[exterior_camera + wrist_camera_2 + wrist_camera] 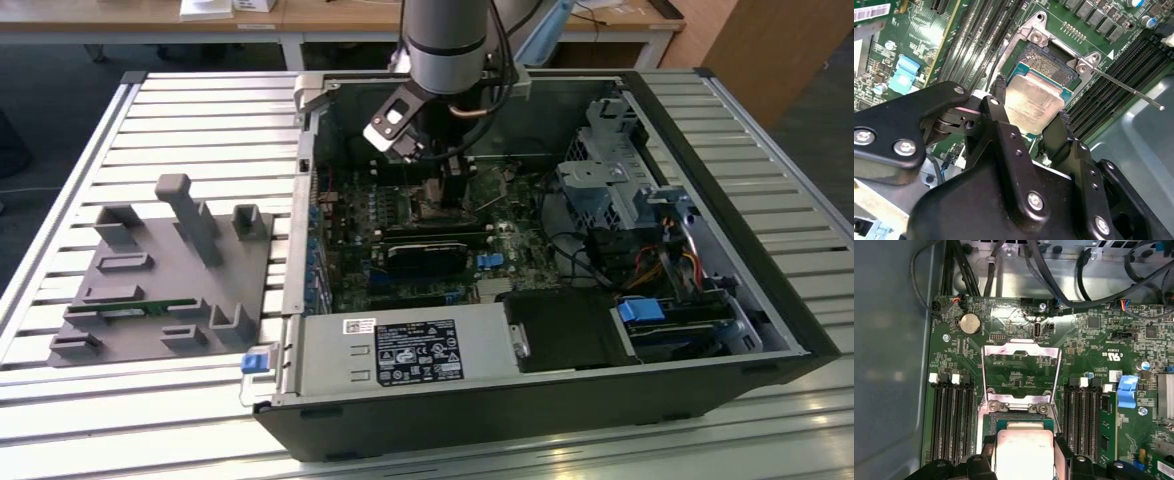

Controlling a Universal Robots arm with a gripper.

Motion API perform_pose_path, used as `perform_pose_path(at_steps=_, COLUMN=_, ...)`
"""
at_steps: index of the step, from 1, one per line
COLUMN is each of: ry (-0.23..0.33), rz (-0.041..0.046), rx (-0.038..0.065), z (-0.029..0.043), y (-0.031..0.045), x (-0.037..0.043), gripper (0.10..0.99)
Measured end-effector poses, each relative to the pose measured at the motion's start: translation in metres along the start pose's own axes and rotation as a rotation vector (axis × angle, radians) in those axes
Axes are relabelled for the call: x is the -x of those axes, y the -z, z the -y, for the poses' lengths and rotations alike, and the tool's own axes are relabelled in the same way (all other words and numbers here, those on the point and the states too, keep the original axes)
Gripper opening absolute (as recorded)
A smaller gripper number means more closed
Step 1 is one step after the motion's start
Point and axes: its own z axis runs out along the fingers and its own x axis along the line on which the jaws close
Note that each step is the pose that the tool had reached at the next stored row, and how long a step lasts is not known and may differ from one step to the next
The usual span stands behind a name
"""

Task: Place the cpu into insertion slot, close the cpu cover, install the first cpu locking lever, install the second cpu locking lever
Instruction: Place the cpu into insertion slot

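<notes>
Reaching down into an open black metal computer case point(534, 410) lying on a slatted grey metal desk point(200, 110), a grey robot arm point(447, 40) works over the green motherboard point(1019, 320). Its black two-fingered hand point(1031, 100) is clenched on the small flat square cpu with the dull silver-grey face point(1038, 109), with fingers point(1058, 134) pressed to two opposite edges. Directly beneath the hand sits the square black-rimmed insertion slot point(1046, 62). The chip overlaps the side nearer the hand, leaving the dark contact field beyond the fingertips uncovered. Whether the chip touches the slot cannot be told. Past the slot, farther from the hand, the thin silver metal cpu cover point(1019, 401) stands swung open on its hinge, the board showing through its square window. A thin silver locking lever point(1126, 87) juts free to one side of the hand. Well away from the hand, a grey moulded fixture block point(160, 290) rests on the desk.
</notes>
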Motion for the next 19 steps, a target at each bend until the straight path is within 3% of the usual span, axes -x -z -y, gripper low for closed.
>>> perform_pose_path(at_steps=19, ry=0.0, rz=0.0, rx=-0.002, z=0.0016, y=-0.011, x=-0.0009, gripper=0.541)
